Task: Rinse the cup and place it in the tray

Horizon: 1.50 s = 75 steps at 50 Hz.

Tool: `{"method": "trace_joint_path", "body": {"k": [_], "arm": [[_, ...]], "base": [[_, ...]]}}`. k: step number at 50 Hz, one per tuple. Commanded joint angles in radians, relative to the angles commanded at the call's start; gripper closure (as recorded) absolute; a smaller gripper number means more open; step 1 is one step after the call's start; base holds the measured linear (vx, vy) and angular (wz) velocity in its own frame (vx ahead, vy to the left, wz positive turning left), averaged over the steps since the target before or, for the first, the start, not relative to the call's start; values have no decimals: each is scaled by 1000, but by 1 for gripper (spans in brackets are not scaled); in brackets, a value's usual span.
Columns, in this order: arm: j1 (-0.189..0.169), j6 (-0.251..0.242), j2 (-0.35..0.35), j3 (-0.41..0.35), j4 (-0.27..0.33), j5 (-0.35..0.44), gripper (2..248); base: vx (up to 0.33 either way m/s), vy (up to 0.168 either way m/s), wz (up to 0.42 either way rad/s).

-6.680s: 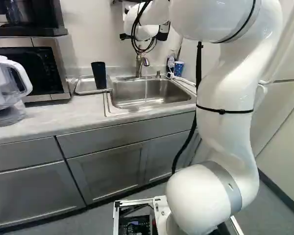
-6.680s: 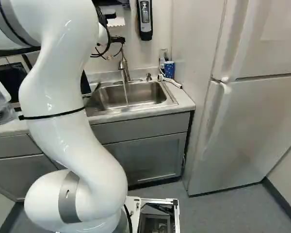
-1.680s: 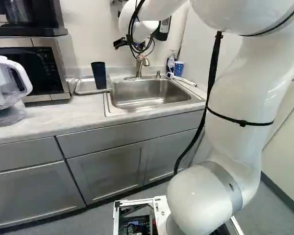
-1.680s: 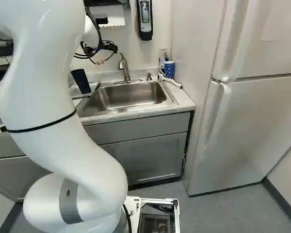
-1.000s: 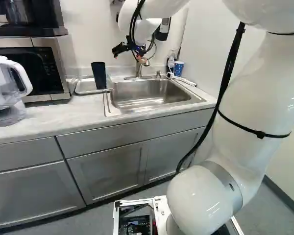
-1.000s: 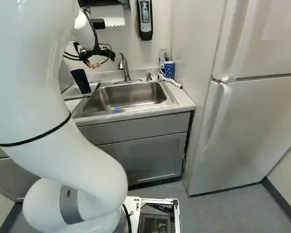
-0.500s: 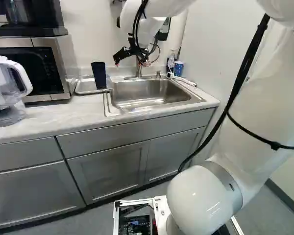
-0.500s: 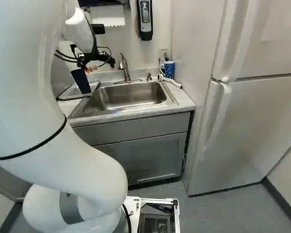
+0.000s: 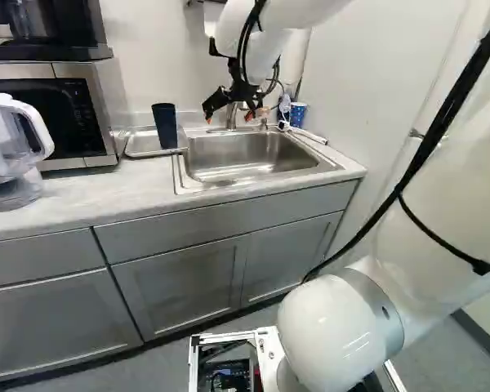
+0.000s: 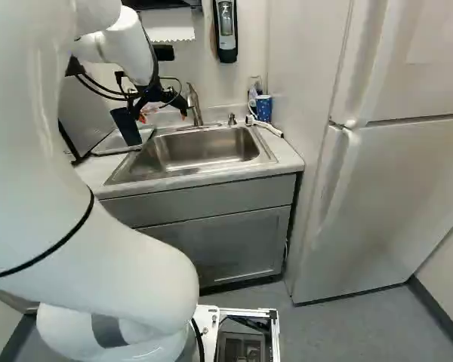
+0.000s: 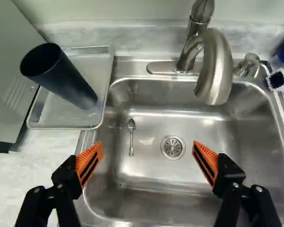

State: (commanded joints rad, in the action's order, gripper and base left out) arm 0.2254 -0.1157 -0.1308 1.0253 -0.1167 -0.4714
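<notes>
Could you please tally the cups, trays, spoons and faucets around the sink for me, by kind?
Cups: 2, a dark cup and a blue cup
Trays: 1, a metal tray
Spoons: 1, a small spoon
Faucets: 1, a metal faucet
Total: 5

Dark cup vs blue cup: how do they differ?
Dark cup is plain; blue cup has light specks. Dark cup is taller and slimmer; blue cup is squatter. Dark cup stands in the tray; blue cup is across the sink, near its corner. Both are upright.
</notes>
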Motion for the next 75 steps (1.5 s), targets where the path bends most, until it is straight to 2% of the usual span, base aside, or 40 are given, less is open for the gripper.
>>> {"method": "trace_joint_path", "body": {"k": [10,75], "arm": [[-34,0,-23,-21,0,-18,3],[-34,0,-23,-21,0,-18,3]], "base": [[0,0,0],[-5,1,5]]}}
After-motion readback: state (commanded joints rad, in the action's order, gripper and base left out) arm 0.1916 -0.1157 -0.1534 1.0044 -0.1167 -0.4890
